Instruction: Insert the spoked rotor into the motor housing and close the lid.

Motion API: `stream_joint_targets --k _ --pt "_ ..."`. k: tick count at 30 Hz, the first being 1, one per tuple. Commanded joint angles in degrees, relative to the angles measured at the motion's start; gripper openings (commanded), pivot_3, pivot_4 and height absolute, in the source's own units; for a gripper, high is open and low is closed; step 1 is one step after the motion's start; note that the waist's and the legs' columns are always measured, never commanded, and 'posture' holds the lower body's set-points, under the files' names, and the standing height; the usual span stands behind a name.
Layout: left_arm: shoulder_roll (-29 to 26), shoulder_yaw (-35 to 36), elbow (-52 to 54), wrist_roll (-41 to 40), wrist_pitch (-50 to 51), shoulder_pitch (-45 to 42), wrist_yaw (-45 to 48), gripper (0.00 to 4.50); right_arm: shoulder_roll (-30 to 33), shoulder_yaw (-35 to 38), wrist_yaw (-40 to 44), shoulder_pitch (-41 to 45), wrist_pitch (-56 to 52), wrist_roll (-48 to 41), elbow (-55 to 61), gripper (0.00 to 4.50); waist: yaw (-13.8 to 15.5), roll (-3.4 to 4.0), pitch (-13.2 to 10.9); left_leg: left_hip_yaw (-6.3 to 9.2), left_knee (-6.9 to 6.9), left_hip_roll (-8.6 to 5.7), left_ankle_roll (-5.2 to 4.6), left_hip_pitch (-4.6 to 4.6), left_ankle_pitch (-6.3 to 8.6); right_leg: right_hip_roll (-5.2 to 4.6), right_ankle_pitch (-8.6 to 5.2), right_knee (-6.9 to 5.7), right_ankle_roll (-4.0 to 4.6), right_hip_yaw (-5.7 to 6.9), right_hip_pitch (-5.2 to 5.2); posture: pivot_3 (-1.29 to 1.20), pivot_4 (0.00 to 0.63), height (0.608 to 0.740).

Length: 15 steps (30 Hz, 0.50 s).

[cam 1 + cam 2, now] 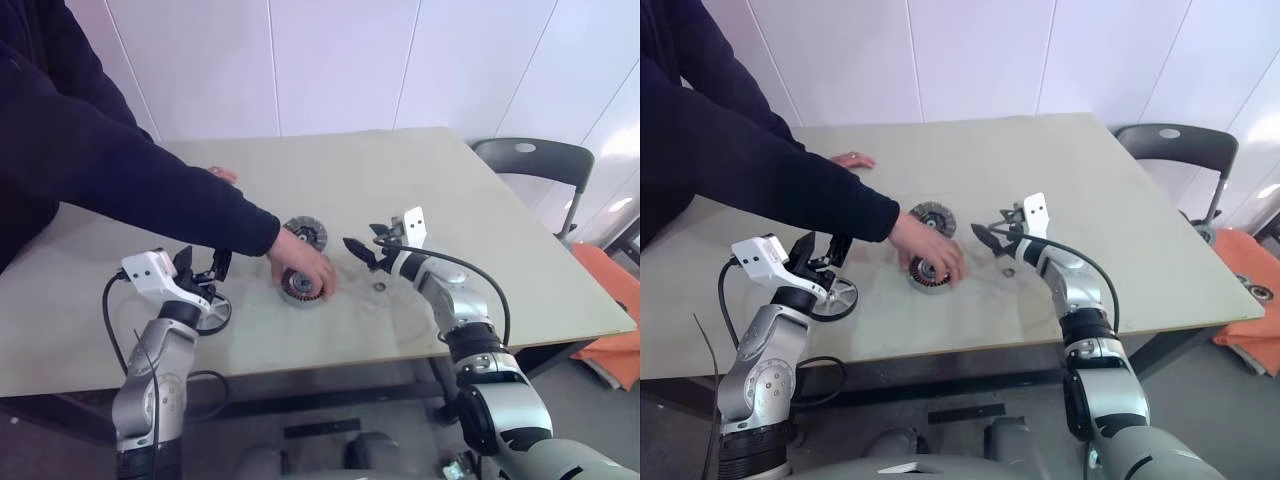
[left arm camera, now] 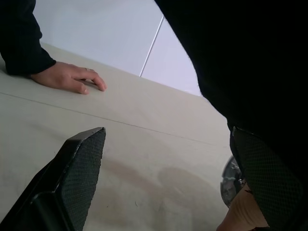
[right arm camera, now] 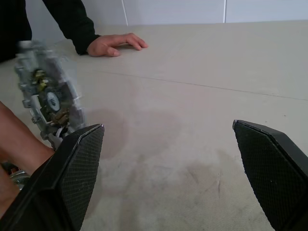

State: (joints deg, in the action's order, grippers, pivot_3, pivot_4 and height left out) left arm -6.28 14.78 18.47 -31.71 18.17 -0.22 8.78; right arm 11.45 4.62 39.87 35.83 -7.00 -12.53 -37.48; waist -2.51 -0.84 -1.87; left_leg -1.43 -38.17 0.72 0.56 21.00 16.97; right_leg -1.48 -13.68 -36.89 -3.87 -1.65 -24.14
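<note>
Person's hand (image 1: 305,266) covers motor housing (image 1: 300,288) mid-table; grippers apart.

No readable text

No lettering, label, brand, number or sign can be made out on any surface in these views; every marking is too small or blurred to read

Pale beige surface (image 1: 420,170) spans the view, backed by white wall panels (image 1: 340,60). A person in a dark sleeve (image 1: 120,175) reaches in from 10 o'clock. A grey chair (image 1: 535,160) stands at 2 o'clock; an orange object (image 1: 610,300) lies at 4 o'clock.
</note>
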Motion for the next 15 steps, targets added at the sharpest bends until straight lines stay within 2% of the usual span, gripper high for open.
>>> stream_joint_targets --k 1,15 --pt "-0.17 -0.04 1.68 0.38 -1.00 -0.49 -0.08 4.50 -0.18 -0.15 0.23 1.33 1.06 -0.38 1.26 4.49 0.00 0.00 0.00 0.00 0.00 0.00 0.00 0.00 0.00 0.00 0.00 0.00 0.00 0.00 0.00 0.00 0.000 0.740" --pt "-0.31 -0.02 1.33 0.33 -1.06 -0.65 0.25 4.50 -0.01 -0.15 0.27 1.57 1.45 -0.17 0.78 4.49 0.00 0.00 0.00 0.00 0.00 0.00 0.00 0.00 0.00 0.00 0.00 0.00 0.00 0.00 0.00 0.00 0.000 0.740"
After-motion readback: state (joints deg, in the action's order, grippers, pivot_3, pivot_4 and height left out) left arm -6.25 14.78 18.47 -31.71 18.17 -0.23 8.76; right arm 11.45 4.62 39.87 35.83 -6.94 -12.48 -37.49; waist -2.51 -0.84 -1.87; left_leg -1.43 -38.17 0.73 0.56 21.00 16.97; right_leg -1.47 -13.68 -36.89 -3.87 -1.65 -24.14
